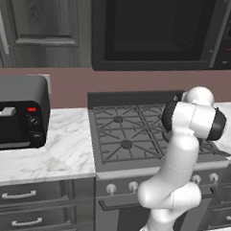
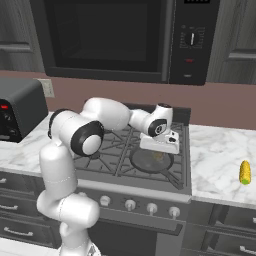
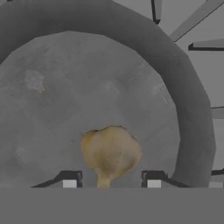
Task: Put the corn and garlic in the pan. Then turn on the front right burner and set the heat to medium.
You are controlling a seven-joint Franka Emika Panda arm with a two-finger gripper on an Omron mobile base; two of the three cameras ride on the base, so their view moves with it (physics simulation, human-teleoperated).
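Note:
The garlic (image 3: 111,151), a pale tan lump with a short stem, lies on the floor of the dark grey pan (image 3: 183,96). My gripper (image 3: 111,181) hangs just above it, open, with a fingertip on each side and a gap to the garlic on both. From the right base view the gripper (image 2: 159,150) hovers low over the pan (image 2: 145,164), which sits on the grate over the front right burner, covering it. The garlic (image 2: 159,156) shows as a small tan spot inside. The yellow corn (image 2: 244,172) lies on the marble counter right of the stove.
Silver knobs (image 2: 130,204) line the stove's front panel. A black toaster oven (image 1: 17,112) stands on the counter left of the stove. A microwave (image 2: 115,40) hangs above the cooktop. The pan's handle (image 2: 172,179) points toward the front right.

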